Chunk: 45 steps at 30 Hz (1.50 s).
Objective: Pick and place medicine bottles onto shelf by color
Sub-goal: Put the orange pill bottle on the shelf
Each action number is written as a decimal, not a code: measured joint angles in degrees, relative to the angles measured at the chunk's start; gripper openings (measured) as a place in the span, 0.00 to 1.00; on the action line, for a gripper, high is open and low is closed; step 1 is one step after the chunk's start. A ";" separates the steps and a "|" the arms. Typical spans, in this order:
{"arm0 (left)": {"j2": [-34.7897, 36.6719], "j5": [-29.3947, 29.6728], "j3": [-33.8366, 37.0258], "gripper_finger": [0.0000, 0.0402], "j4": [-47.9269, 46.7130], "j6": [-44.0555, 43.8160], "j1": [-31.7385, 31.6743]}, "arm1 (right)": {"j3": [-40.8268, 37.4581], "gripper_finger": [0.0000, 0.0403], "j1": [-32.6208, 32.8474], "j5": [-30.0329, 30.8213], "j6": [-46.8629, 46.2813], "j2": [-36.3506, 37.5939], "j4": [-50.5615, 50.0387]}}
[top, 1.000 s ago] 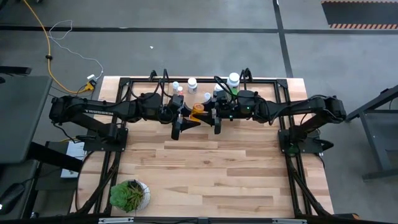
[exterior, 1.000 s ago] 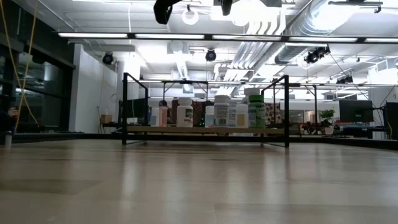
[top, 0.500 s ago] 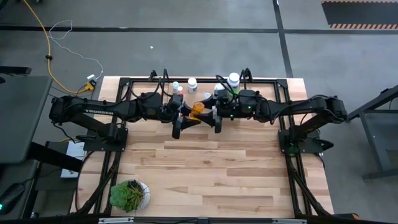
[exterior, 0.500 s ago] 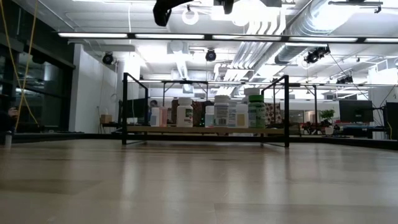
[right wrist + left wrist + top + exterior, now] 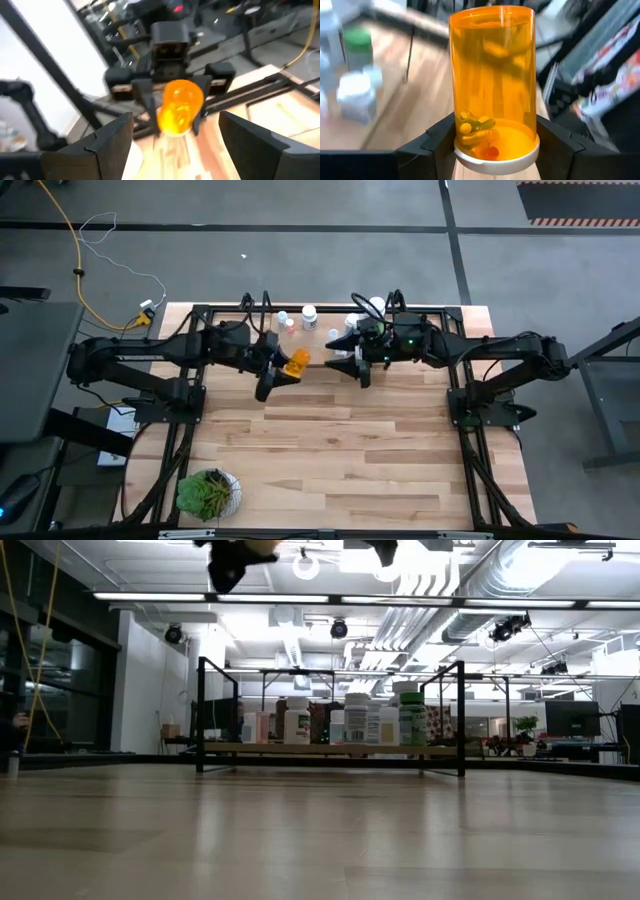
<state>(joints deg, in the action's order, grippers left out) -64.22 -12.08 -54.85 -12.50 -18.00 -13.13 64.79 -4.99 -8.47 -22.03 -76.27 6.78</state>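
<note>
Orange bottle (image 5: 492, 75): glossy translucent plastic, smooth white cap. Fingers (image 5: 437, 142): matt black plastic. Counter (image 5: 330, 450): pale wood, satin finish.

Industrial lab: exposed ceiling ducts (image 5: 470, 600), concrete floor (image 5: 300, 260).

Even, bright light falls from overhead across the high view, and the wooden desk (image 5: 340, 440) shows only faint, soft shadows under the arms. In the low view, long ceiling light strips (image 5: 330, 597) glare white and blow out parts of the ceiling; the desk surface close to the camera is soft and out of focus, with a pale sheen. The left wrist view holds the orange bottle (image 5: 492, 80) sharp, lit through so it glows, while everything behind it is smeared. The right wrist view is blurred throughout, the orange bottle (image 5: 180, 106) a glowing smudge, with a washed-out white patch along one side.
</note>
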 joint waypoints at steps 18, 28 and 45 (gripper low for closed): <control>-9.01 -2.29 0.02 0.49 -17.57 5.54 1.35 | 0.00 0.71 2.71 -0.97 3.08 -12.69 -6.50; -11.04 0.83 0.00 0.49 -15.45 11.72 3.18 | 0.00 0.71 3.93 1.94 4.66 -18.03 -0.40; -11.04 0.75 0.00 0.49 -11.07 14.75 3.13 | 0.00 0.70 3.93 3.69 4.86 -18.62 1.87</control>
<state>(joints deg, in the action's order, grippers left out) -75.26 -11.33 -54.85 -23.57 -3.25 -10.00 64.79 -1.06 -4.78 -17.17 -94.89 8.65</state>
